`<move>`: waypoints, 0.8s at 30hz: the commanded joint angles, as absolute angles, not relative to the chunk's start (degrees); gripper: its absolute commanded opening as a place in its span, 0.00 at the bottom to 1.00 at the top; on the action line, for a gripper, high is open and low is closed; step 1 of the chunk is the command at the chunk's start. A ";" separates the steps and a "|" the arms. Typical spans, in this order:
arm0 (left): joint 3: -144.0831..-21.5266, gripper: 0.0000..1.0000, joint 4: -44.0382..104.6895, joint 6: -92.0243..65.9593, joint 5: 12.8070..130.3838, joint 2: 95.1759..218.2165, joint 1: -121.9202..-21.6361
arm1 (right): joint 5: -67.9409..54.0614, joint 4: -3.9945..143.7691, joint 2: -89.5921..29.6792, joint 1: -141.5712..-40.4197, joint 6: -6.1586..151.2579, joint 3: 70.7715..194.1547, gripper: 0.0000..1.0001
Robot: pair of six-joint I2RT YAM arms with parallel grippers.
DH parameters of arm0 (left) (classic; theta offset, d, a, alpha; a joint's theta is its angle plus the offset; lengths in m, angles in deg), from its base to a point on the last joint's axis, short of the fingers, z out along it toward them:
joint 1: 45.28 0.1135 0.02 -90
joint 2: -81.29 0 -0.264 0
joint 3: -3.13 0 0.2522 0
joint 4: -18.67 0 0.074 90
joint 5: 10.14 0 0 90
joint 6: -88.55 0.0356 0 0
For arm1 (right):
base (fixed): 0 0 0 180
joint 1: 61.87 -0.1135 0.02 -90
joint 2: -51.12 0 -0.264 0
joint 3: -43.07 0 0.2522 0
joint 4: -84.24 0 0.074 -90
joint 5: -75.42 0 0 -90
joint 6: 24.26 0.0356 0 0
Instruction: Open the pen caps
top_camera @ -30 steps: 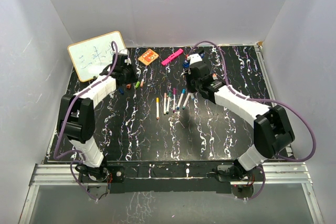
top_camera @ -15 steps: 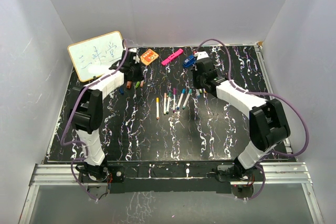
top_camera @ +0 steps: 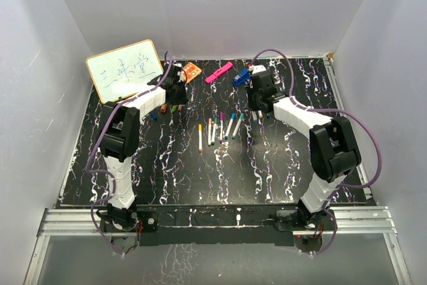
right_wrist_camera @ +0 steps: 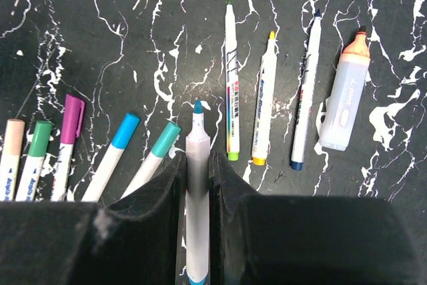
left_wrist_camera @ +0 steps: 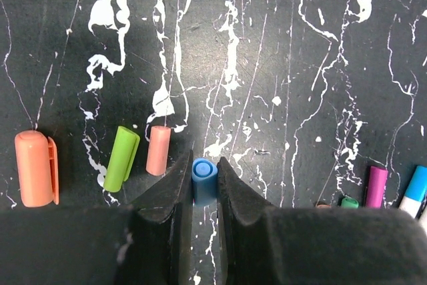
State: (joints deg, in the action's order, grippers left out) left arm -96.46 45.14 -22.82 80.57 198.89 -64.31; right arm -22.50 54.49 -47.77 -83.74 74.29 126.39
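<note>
In the left wrist view my left gripper (left_wrist_camera: 203, 165) is shut on a short blue pen cap (left_wrist_camera: 203, 179), held just above the black marbled table. Loose caps lie to its left: a salmon one (left_wrist_camera: 159, 150), a green one (left_wrist_camera: 121, 158) and a bigger orange one (left_wrist_camera: 37, 168). My right gripper (right_wrist_camera: 197, 158) is shut on a white pen (right_wrist_camera: 197, 185) whose blue tip is bare. Capped pens with teal (right_wrist_camera: 162, 139), blue (right_wrist_camera: 120, 138) and purple (right_wrist_camera: 70, 125) caps lie to its left. From above, the left gripper (top_camera: 175, 90) and the right gripper (top_camera: 257, 100) are both near the table's back.
Uncapped pens (right_wrist_camera: 265, 98) and an uncapped orange-tipped highlighter (right_wrist_camera: 345, 101) lie right of the right gripper. A row of pens (top_camera: 220, 128) lies mid-table. At the back are a whiteboard (top_camera: 125, 69), an orange card (top_camera: 189, 71), a pink highlighter (top_camera: 219, 71) and a blue clip tool (top_camera: 241, 77).
Both elbows have moved in closer to the table's middle. The left gripper has shifted right and the right gripper slightly right and back. Both grips look the same.
</note>
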 commanded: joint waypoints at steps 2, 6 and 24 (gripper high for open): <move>-99.89 0.00 47.77 -21.68 82.26 200.46 -64.70 | -22.22 60.34 -50.40 -83.43 71.37 129.40 0.00; -100.69 0.00 48.39 -21.37 82.66 201.62 -65.05 | -22.10 60.68 -52.83 -83.42 70.47 130.81 0.00; -102.40 0.07 51.57 -20.79 84.25 203.46 -65.34 | -23.55 60.40 -63.32 -83.37 66.74 139.07 0.00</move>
State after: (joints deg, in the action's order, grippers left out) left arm -100.17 49.62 -21.51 83.41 202.93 -65.03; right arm -22.59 57.55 -62.08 -83.54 68.43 135.52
